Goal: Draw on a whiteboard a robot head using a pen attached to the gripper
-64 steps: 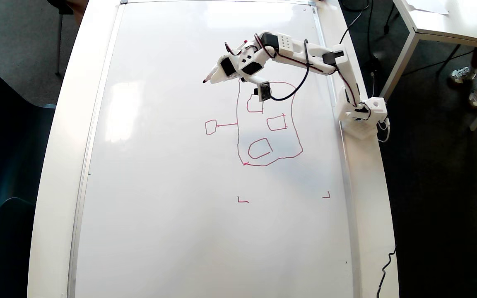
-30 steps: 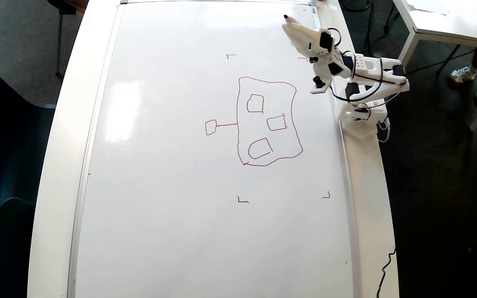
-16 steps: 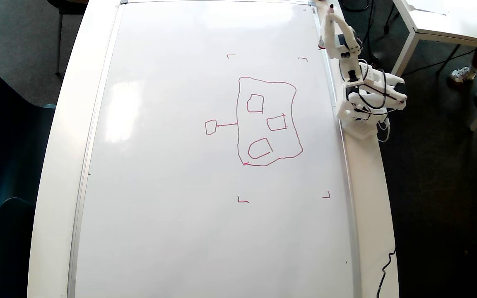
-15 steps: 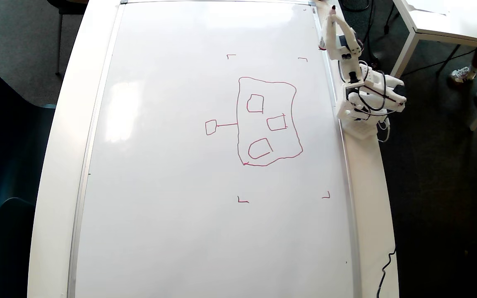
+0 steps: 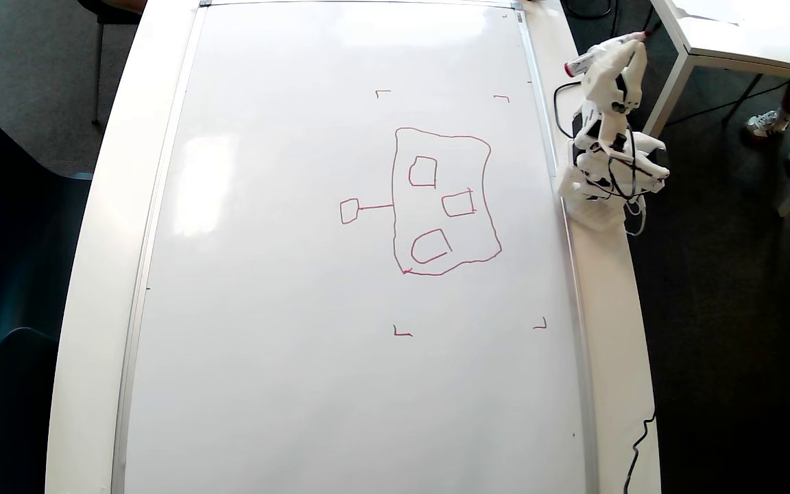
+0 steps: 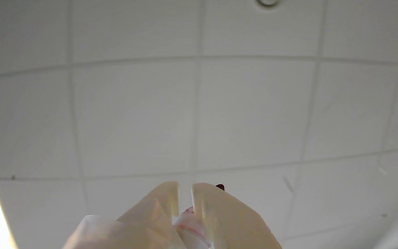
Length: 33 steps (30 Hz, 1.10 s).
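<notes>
Beyond the whiteboard's (image 5: 265, 309) right edge, the gripper (image 5: 631, 48) clamps the pen (image 5: 590, 62) (tip skyward); the robot head (image 5: 439, 202) sits unobstructed.

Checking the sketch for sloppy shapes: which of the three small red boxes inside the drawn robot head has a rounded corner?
The lowest small red box in the overhead view: its upper-left corner curves, while the other two are squarish.

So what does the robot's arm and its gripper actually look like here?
The arm is small, white 3D-printed plastic with black servos and looping black cables, on a white base block. The gripper is a white two-finger claw, its tapered fingers looking cream in the wrist view.
</notes>
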{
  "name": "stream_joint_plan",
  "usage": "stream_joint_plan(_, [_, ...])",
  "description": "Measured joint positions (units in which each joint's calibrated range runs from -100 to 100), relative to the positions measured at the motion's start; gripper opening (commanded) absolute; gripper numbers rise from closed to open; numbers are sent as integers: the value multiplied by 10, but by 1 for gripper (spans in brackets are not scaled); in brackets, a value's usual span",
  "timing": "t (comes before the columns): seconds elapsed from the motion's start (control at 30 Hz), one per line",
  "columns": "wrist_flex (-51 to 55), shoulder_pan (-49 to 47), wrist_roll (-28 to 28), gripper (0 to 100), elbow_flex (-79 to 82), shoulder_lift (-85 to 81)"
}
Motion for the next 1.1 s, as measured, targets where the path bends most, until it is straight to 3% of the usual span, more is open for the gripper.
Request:
stream_joint_plan(0.17, [-111,1,0,1,0,0])
stream_joint_plan(0.3, [-138,0,0,1,0,-1])
stream_joint_plan(1.1, [-141,1,0,1,0,-1])
